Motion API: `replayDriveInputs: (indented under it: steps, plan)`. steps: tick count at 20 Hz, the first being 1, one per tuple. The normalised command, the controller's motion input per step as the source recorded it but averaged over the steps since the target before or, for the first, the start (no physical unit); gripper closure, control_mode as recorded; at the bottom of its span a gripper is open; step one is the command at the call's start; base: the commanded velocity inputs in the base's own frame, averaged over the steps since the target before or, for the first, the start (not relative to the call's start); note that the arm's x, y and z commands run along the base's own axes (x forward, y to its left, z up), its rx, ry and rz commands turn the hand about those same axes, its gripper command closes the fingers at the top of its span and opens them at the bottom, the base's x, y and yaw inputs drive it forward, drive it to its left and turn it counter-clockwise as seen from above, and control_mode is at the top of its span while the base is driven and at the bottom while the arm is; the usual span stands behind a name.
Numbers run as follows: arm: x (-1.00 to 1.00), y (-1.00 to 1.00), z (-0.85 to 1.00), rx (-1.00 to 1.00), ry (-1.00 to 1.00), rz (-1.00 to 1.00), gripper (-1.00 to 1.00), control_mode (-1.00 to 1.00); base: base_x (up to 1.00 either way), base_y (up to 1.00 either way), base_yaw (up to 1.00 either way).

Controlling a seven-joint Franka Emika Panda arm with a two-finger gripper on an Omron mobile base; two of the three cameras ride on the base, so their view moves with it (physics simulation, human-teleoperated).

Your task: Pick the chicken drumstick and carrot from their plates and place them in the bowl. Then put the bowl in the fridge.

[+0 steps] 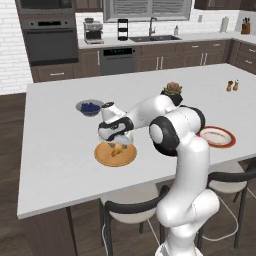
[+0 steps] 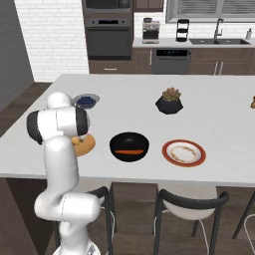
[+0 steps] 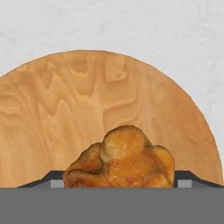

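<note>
Drumstick is sitting between the gripper's spread jaws, not yet clamped; carrot is lying in the bowl, across the bottom; fridge step pending.

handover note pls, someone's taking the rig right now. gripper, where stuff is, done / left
Gripper: down at the wooden plate, fingers either side of the chicken drumstick; can't tell if it grips yet.
Carrot: already in the black bowl on the counter.
White red-rimmed plate: empty.
Done: carrot moved.
Left: lift drumstick into bowl, then bowl into the fridge.
</note>
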Motion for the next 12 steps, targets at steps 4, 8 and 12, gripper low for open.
replayDriveInputs:
  steps: [4, 8, 12]
  plan:
    - [-1.0, -0.86, 0.53, 0.1, -0.09, 0.0, 1.0, -1.0, 0.0, 0.0, 0.0]
    - [-0.78, -0.87, 0.89, 0.1, -0.01, 0.0, 1.0, -1.0, 0.0, 0.0, 0.0]
    - [-0.44, -0.81, 0.91, 0.02, 0.03, 0.0, 1.0, -1.0, 0.0, 0.0, 0.0]
